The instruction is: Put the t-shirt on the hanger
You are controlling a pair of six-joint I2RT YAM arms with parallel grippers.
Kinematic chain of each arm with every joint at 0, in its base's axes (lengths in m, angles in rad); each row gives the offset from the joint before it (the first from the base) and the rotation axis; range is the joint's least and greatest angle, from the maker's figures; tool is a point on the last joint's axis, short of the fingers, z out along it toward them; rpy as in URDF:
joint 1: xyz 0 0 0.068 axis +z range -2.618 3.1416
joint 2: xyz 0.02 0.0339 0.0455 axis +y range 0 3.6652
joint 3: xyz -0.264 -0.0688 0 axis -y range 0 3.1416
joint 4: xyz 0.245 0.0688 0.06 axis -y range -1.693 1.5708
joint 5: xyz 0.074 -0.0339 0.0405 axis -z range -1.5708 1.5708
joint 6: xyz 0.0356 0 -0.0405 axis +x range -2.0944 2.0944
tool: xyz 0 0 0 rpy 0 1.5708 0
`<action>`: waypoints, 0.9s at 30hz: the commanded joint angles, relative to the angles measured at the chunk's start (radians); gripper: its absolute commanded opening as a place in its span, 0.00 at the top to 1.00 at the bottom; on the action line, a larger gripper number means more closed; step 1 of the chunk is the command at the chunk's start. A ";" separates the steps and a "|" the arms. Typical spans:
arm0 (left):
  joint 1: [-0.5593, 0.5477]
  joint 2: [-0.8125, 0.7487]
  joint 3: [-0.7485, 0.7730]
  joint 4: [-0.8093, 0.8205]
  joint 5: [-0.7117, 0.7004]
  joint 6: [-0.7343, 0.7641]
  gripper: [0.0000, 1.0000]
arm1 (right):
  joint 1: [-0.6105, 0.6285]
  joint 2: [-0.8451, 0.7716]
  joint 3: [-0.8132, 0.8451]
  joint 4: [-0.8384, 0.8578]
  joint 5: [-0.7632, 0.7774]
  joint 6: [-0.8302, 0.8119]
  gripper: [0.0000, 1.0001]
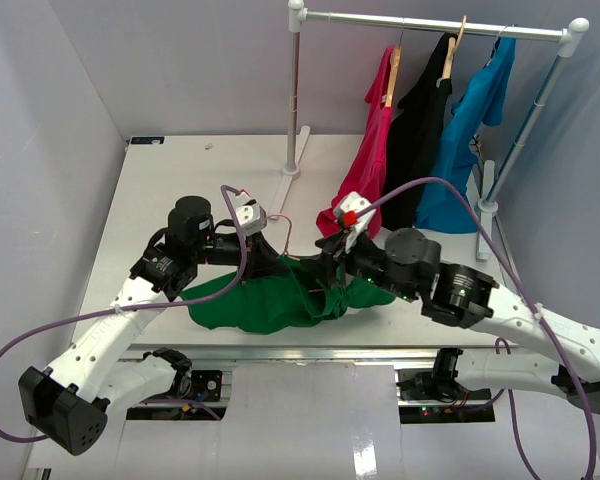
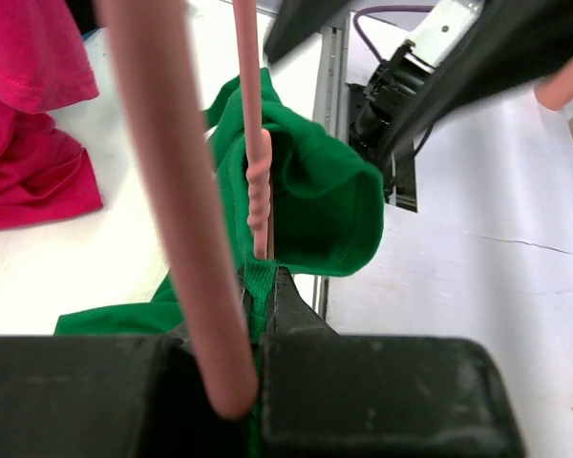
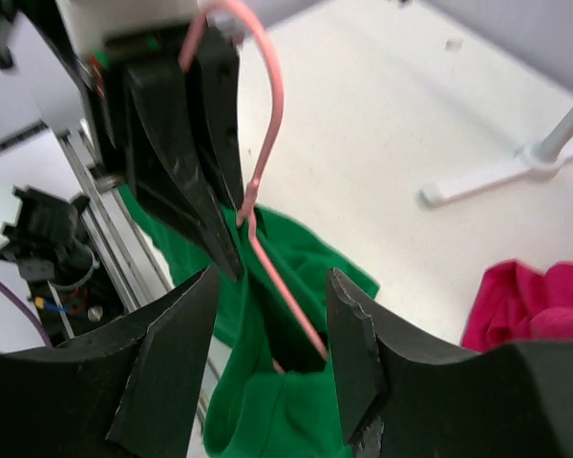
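The green t-shirt point(image 1: 242, 304) lies bunched on the table near the front edge. My left gripper point(image 1: 278, 268) is shut on the pink hanger point(image 2: 257, 181) and on a strip of the shirt's ribbed collar point(image 2: 258, 286). The hanger's wire runs down into the open neck of the t-shirt point(image 2: 329, 200). My right gripper point(image 3: 272, 286) stands open just right of it, above the cloth, nothing between its fingers. Through its gap I see the hanger point(image 3: 273, 91) enter the green t-shirt point(image 3: 267, 410). The hanger's lower part is hidden inside the shirt.
A clothes rack point(image 1: 430, 20) stands at the back right with a magenta shirt point(image 1: 372, 150), a black shirt point(image 1: 420, 120) and a blue shirt point(image 1: 467, 140) hanging. Its post and foot point(image 1: 292, 165) stand behind the grippers. The magenta hem reaches the table point(image 2: 29, 124).
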 commanded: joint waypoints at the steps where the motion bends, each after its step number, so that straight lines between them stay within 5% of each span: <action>1: -0.004 -0.033 0.007 0.022 0.078 -0.014 1.00 | -0.004 -0.053 0.029 0.134 -0.012 -0.107 0.44; 9: -0.004 -0.026 0.000 0.064 0.148 -0.044 1.00 | -0.003 0.064 0.079 0.202 -0.112 -0.164 0.43; 19: -0.004 -0.043 -0.017 0.080 0.174 -0.049 1.00 | -0.005 0.138 0.004 0.358 -0.042 -0.158 0.46; 27: -0.004 -0.051 -0.023 0.084 0.146 -0.050 1.00 | -0.005 0.069 -0.049 0.349 -0.047 -0.134 0.44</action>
